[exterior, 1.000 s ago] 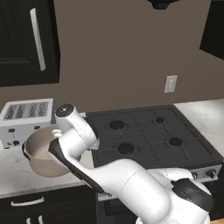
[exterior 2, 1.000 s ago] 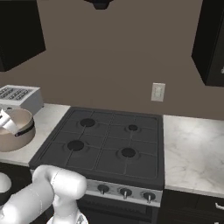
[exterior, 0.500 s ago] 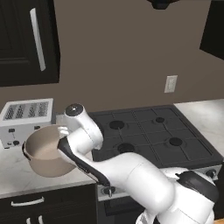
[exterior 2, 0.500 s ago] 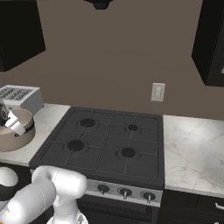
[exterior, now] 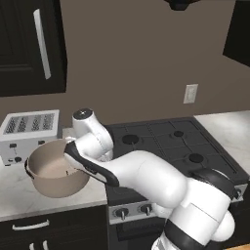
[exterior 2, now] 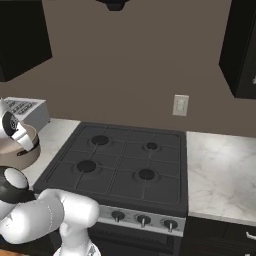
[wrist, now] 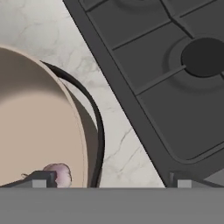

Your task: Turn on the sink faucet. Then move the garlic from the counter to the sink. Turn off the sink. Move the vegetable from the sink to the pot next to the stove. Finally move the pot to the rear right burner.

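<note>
A black four-burner stove (exterior 2: 122,162) fills the middle, its knobs along the near edge. On the pale marble surface (exterior 2: 222,172) to its left sits a tan pot (exterior 2: 20,152), with the white arm's wrist over its rim. A white toaster (exterior 2: 27,111) stands behind the pot. An outlet (exterior 2: 180,105) is on the brown wall.

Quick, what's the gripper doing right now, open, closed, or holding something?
Gripper: open, one fingertip inside the pot and one outside, straddling its rim and black handle, not yet clamped. The garlic lies inside the pot.
</note>
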